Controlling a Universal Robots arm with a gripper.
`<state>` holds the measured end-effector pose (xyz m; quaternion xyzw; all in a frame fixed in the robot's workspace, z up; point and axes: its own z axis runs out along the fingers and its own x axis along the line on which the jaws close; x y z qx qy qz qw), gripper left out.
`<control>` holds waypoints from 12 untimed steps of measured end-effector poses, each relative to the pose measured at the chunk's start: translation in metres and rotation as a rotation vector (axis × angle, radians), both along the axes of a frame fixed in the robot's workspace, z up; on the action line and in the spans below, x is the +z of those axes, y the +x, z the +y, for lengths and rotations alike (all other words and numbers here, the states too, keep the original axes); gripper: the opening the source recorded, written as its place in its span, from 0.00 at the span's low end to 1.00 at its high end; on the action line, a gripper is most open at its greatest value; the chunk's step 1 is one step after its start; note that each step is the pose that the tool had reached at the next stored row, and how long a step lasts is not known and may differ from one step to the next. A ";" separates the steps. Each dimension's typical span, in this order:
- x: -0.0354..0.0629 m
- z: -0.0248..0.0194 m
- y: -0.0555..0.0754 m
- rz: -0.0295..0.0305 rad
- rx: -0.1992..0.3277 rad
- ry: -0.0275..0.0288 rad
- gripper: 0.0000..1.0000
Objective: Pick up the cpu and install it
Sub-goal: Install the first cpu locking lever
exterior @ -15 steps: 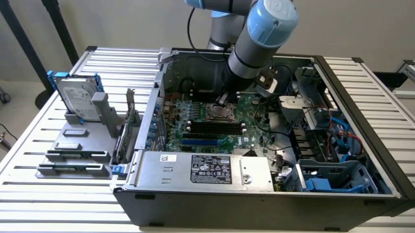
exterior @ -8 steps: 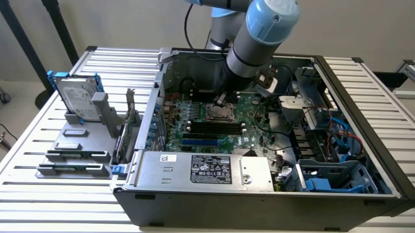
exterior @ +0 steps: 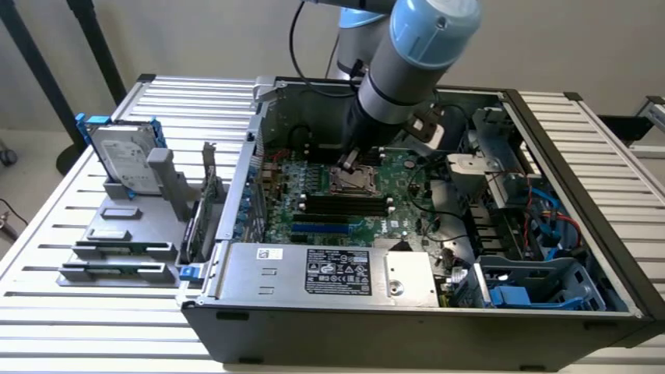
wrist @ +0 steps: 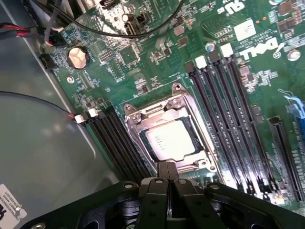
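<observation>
The cpu, a small square chip with a silvery top, lies flat inside the metal frame of the motherboard socket. My gripper hovers just off one edge of that socket, its two black fingers pressed together with nothing visible between them. In the exterior view the arm reaches down into the open computer case. There the gripper is right above the socket in the middle of the green board.
Black memory slots flank the socket on both sides. A coin battery and black cables lie further off. A labelled power supply fills the case front. Outside, a hard drive with blue rails stands on a grey holder.
</observation>
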<state>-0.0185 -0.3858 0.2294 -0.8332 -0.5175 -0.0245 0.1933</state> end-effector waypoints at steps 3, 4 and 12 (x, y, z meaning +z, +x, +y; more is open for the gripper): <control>0.0031 -0.0050 -0.003 0.0004 0.000 0.0000 0.11; 0.0041 -0.0067 -0.003 0.0007 0.000 0.0000 0.11; 0.0095 -0.0177 -0.008 0.0060 -0.001 0.0000 0.11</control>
